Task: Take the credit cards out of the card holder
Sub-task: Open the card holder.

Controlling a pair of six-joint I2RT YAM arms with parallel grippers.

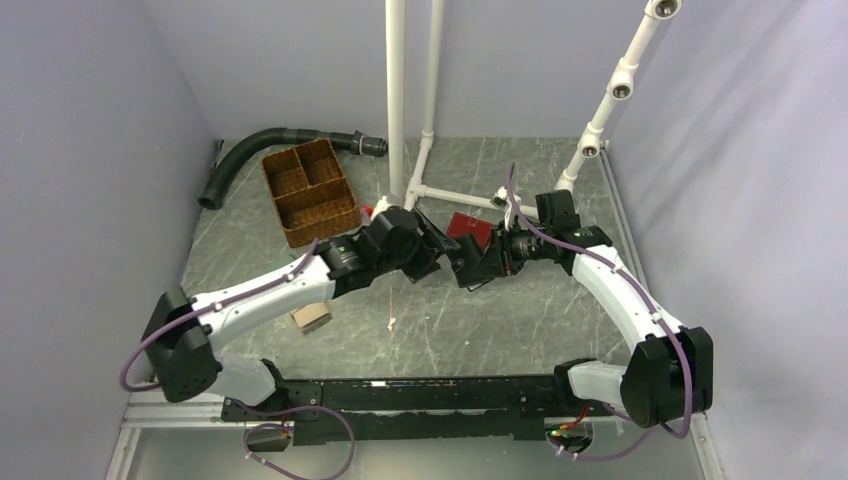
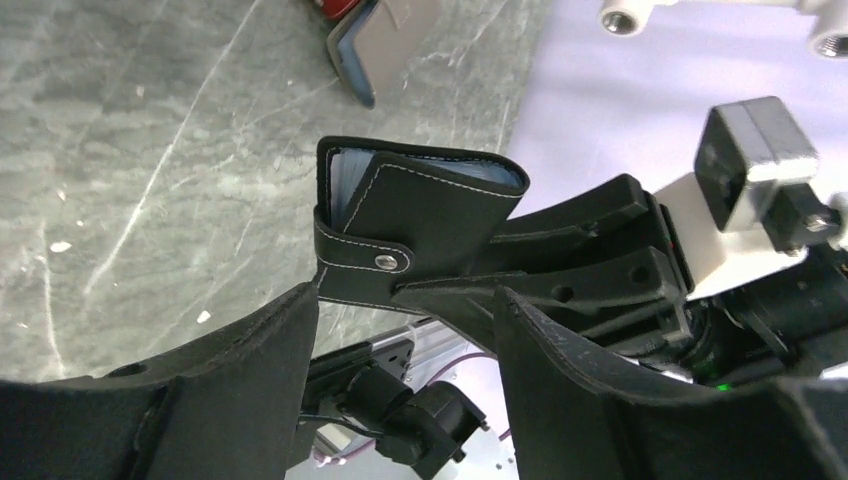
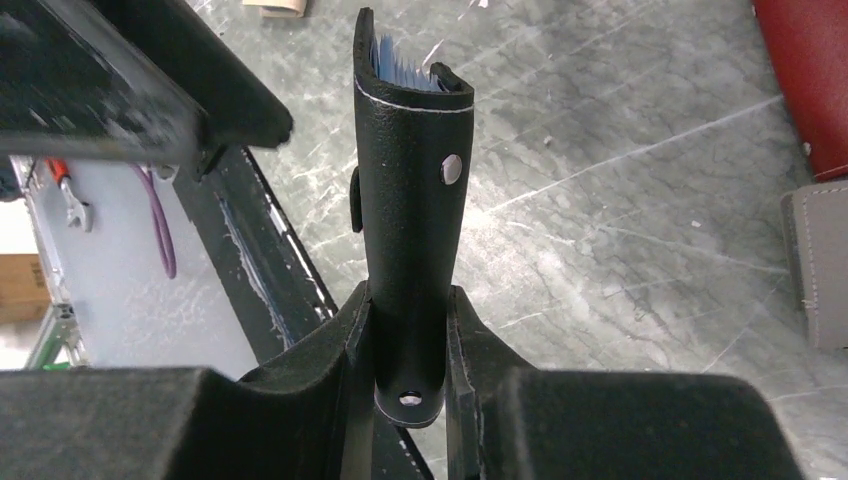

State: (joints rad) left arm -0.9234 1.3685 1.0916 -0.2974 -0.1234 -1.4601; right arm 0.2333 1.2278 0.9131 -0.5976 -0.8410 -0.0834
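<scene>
The card holder (image 3: 410, 200) is a black stitched wallet, folded shut, with its snap strap (image 2: 385, 262) fastened across it. It is held up above the table. My right gripper (image 3: 410, 340) is shut on its lower end, one finger on each face. A light blue inner edge (image 3: 405, 62) shows at its open top. The credit cards are hidden inside. My left gripper (image 2: 405, 340) is open, its fingers just below the holder's strapped side and not touching it. In the top view both grippers meet mid-table, left gripper (image 1: 432, 252) facing right gripper (image 1: 470, 264).
A red wallet (image 1: 468, 228) and a grey wallet (image 3: 820, 260) lie on the table behind the grippers. A wicker basket (image 1: 310, 192), a black hose (image 1: 260, 150) and a white pipe frame (image 1: 430, 150) stand at the back. A small tan block (image 1: 312, 318) lies under the left arm.
</scene>
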